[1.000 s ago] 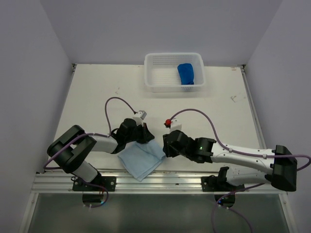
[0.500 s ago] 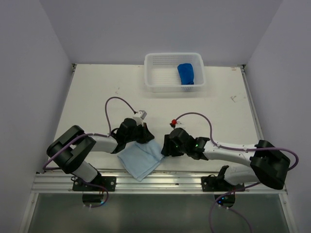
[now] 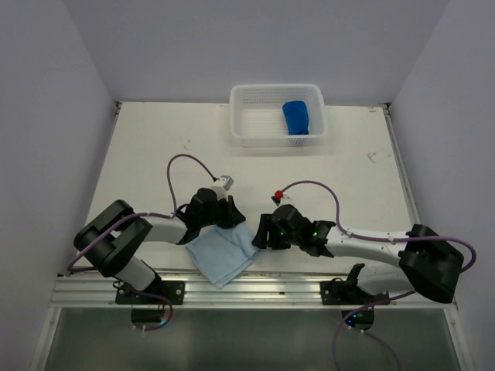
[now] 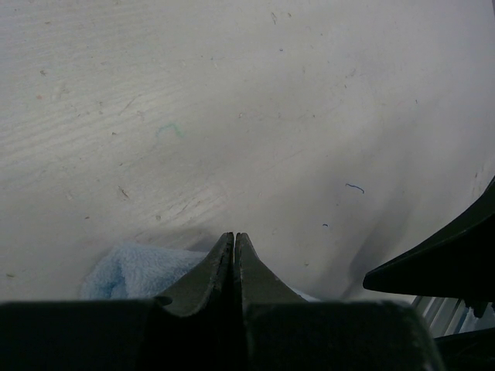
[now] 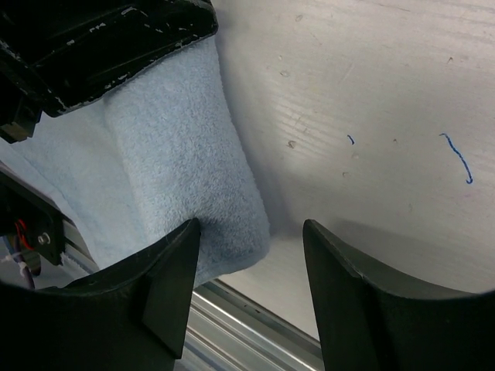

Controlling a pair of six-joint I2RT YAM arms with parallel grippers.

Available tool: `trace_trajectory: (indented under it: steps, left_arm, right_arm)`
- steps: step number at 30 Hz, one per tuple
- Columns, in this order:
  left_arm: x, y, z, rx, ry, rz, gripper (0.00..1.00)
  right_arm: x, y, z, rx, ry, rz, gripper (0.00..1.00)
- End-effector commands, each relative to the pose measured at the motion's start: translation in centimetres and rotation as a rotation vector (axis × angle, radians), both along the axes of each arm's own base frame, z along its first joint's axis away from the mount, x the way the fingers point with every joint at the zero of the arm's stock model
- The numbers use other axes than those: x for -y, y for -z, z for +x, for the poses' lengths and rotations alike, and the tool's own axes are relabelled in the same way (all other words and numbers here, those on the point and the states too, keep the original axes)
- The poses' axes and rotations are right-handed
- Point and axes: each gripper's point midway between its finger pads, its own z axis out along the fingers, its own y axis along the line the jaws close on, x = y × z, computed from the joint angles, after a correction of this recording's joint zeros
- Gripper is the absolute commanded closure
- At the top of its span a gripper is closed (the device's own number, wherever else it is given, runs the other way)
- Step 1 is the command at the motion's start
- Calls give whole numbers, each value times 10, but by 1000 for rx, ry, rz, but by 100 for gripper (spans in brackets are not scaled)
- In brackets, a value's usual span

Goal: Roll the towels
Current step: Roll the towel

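The pale sky blue towel [image 3: 220, 251] lies folded flat at the table's near edge. My left gripper [image 3: 230, 224] is shut, its tips low at the towel's far corner; no cloth shows between the closed fingers [image 4: 234, 236], and the towel [image 4: 131, 270] shows just behind them. My right gripper [image 3: 261, 233] is open, and its fingers straddle the towel's right corner [image 5: 178, 154], with the left finger [image 5: 174, 263] on the cloth. The dark royal blue towel [image 3: 296, 117] lies rolled in the basket.
The white perforated basket [image 3: 275, 87] stands at the table's far middle. A metal rail [image 3: 255, 287] runs along the near edge, just beyond the towel's corner [image 5: 255, 325]. The two wrists are close together over the towel.
My right gripper has lowered to the pale towel's right corner, still open. The left gripper and the towel have stayed put.
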Motion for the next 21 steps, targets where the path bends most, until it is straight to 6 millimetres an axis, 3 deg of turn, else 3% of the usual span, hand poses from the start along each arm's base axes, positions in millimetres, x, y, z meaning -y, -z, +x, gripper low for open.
trace_trajectory:
  steps: [1,10,21]
  left_arm:
    - [-4,-4,6,39,-10,21,93]
    - [-5,-6,8,42,-15,20,93]
    - [-5,-6,9,44,-17,24,93]
  right_arm:
    - [-14,-17,6,28,3,94,40]
    - [-35,-12,-2,-1,-88,149,37]
    - [-36,7,-7,-19,-116,104,42]
